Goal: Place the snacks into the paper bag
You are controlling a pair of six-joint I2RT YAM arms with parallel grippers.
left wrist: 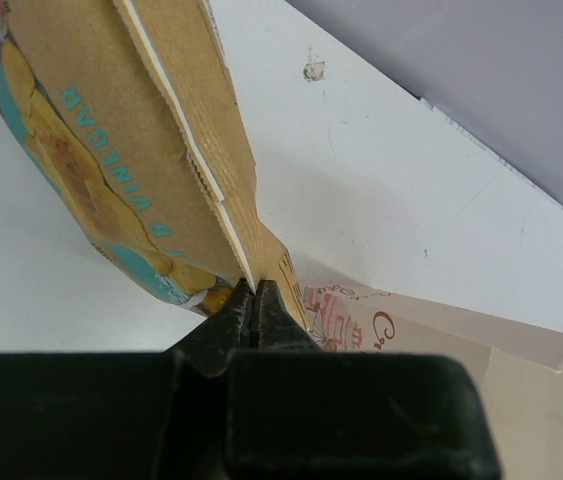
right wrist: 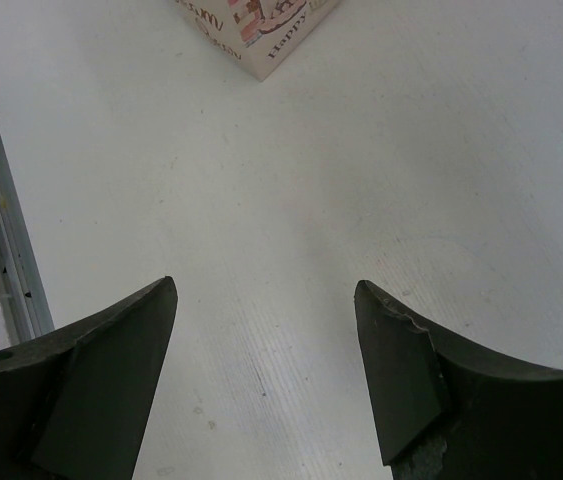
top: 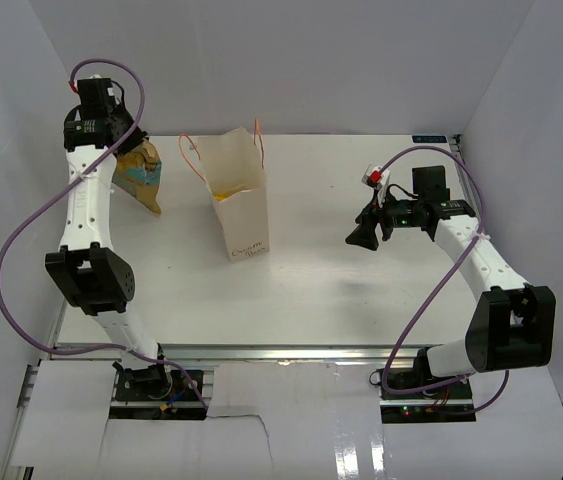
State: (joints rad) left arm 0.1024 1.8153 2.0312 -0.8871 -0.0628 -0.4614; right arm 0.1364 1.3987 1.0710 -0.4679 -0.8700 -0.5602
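Left claw (left wrist: 256, 292), chip bag (left wrist: 91, 150) edge pinched

On the flat white counter (top: 361, 290), a tall cream-white paper bag (top: 244, 218) is stood upright, left of centre.

A white table (top: 341, 280) lies matte and faintly scuffed, with pale walls (top: 281, 60) on three sides; a small brownish smudge (left wrist: 313, 70) marks its surface near the far edge; a metal rail (top: 291, 351) runs along the near side - silver, slotted; white sheets (top: 291, 430) lie below it, one edge ragged; a small blue label (top: 429, 138) sits at the far right corner.
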